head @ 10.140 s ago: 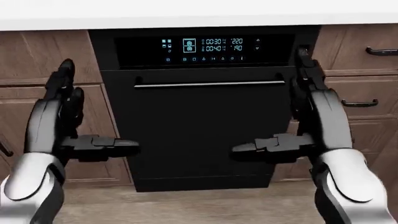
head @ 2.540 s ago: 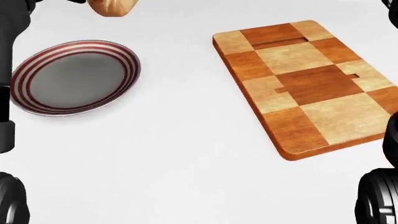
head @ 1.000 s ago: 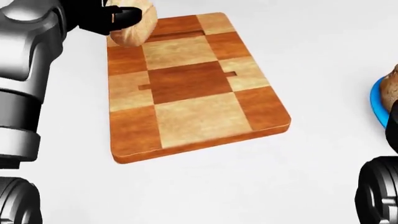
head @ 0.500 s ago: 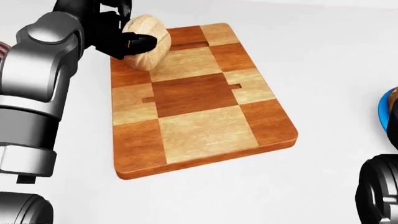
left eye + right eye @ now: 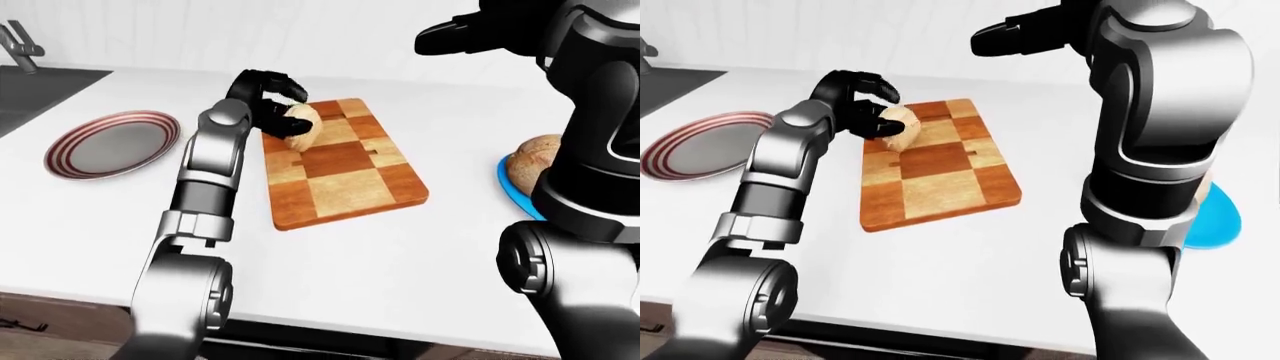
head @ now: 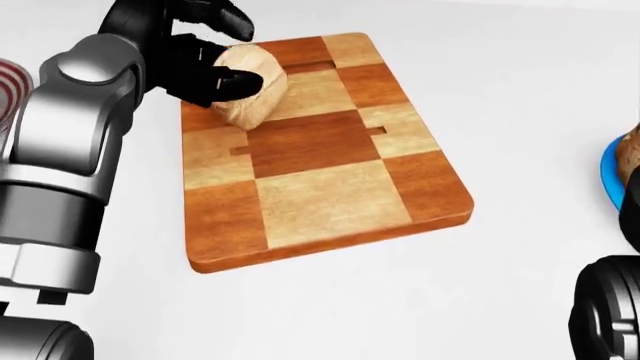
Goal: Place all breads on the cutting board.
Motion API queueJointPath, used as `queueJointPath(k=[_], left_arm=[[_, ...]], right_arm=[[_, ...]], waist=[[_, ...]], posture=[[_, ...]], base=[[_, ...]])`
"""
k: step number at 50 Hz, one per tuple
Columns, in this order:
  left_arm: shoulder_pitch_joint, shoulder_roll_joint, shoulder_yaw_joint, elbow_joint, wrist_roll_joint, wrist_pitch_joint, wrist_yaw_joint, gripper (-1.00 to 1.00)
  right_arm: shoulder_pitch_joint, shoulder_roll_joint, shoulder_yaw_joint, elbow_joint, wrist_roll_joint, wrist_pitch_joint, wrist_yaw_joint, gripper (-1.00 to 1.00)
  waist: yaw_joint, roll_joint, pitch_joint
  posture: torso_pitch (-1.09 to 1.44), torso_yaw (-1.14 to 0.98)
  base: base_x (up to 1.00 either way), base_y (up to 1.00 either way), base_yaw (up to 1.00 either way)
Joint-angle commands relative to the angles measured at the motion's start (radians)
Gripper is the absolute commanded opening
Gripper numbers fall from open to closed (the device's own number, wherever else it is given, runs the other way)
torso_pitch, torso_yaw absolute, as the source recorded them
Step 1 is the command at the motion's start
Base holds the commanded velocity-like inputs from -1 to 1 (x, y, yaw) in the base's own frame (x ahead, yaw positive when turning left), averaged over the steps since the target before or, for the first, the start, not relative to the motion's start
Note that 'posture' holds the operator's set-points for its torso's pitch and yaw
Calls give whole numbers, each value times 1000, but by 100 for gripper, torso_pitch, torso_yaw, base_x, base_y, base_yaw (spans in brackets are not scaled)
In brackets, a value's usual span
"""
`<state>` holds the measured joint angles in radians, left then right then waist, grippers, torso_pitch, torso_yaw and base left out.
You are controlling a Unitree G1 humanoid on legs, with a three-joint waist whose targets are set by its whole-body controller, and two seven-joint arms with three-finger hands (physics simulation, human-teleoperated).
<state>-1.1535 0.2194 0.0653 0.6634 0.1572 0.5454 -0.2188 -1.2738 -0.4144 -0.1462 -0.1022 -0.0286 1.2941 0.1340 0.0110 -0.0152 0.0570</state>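
White counter top [image 5: 90, 217] fills most of what the robot sees. On it lies a wooden cutting board [image 6: 330, 187] made of light and dark squares. A red-striped plate [image 5: 110, 144] sits on the counter to the left of the board in the left-eye view, well apart from it. Part of a dark sink [image 5: 40, 86] and a tap show at the top left of that view.

The left hand [image 6: 195, 56] is over the top left part of the board. Its black fingers [image 6: 225, 81] curl round a pale round bread [image 6: 250, 94], with one finger across the side of the bread and others spread a bit above it. The bread is at the board's top left squares; whether it touches the wood cannot be told.

A second, browner bread [image 5: 535, 161] sits on a blue plate [image 5: 512, 187] at the right, off the board and partly hidden by the robot's right arm.

The right hand [image 5: 1025, 37] is raised high near the top of the right-eye view. Its fingers look straight and hold nothing.
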Motion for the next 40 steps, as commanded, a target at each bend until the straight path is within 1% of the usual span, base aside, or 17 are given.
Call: queueJointPath(k=[1, 16, 20, 22, 24, 25, 26, 27, 28, 30, 31, 32, 35, 38, 39, 40], left_arm=[[-42, 10, 7, -45, -2, -32, 4, 100], [-53, 15, 10, -41, -2, -29, 5, 100], [-91, 23, 21, -57, -17, 11, 1, 100], [-124, 30, 36, -80, -34, 51, 11, 100], [-157, 34, 62, -95, -66, 89, 46, 100], [-173, 34, 82, -113, -88, 116, 77, 100], [-184, 40, 81, -129, -100, 130, 97, 100], [-188, 46, 74, -149, -116, 149, 92, 100], [-189, 49, 74, -159, -125, 155, 110, 100], [-206, 57, 79, -173, -145, 173, 146, 100], [-212, 57, 91, -185, -165, 187, 165, 100], [-209, 62, 82, -192, -173, 192, 169, 100], [-192, 67, 82, -265, -208, 230, 203, 100], [-179, 76, 85, -292, -235, 239, 230, 100], [-177, 79, 88, -295, -242, 237, 240, 100], [-176, 81, 87, -293, -250, 234, 247, 100]], right_arm=[[-34, -9, -8, -19, -2, -32, -6, 100], [-40, 5, -1, 3, 8, -51, -21, 100], [-54, -2, 4, 17, 6, -51, -19, 100], [-60, -15, 9, 26, 0, -48, -13, 100], [-54, -22, 11, 19, -8, -36, -9, 100], [-48, -37, 28, 16, -21, -3, -4, 100], [-40, -35, 23, 4, -26, -4, 1, 100], [-39, -37, 21, -2, -30, 3, 5, 100], [-41, -39, 22, -8, -35, 12, 10, 100], [-46, -48, 26, -10, -46, 38, 23, 100], [-45, -47, 22, -17, -48, 52, 29, 100], [-43, -45, 20, -24, -49, 65, 35, 100], [-42, -51, 4, -58, -43, 123, 59, 100], [-44, -74, 4, -80, -48, 157, 73, 100], [-47, -81, 8, -84, -50, 168, 78, 100], [-49, -82, 7, -84, -52, 171, 80, 100]], waist=[[0, -1, -33], [0, 0, -37], [0, 0, -38], [-1, 0, -38], [-1, -1, -36], [-1, -1, -35], [-2, -3, -35], [-2, -3, -34], [-2, -2, -33], [-2, -2, -31], [-2, -1, -31], [-1, 0, -31], [-2, 3, -29], [-2, 4, -29], [0, 9, -46], [0, 43, -32]], posture=[[0, 0], [0, 0], [0, 0], [0, 0], [0, 0], [0, 0], [0, 0], [0, 0], [0, 0], [0, 0], [0, 0], [0, 0], [0, 0], [0, 0], [0, 0], [0, 0]], base=[[0, 0, 0], [0, 0, 0], [0, 0, 0], [0, 0, 0], [0, 0, 0], [0, 0, 0], [0, 0, 0], [0, 0, 0], [0, 0, 0], [0, 0, 0], [0, 0, 0], [0, 0, 0], [0, 0, 0], [0, 0, 0], [0, -66, 0], [0, -71, 0]])
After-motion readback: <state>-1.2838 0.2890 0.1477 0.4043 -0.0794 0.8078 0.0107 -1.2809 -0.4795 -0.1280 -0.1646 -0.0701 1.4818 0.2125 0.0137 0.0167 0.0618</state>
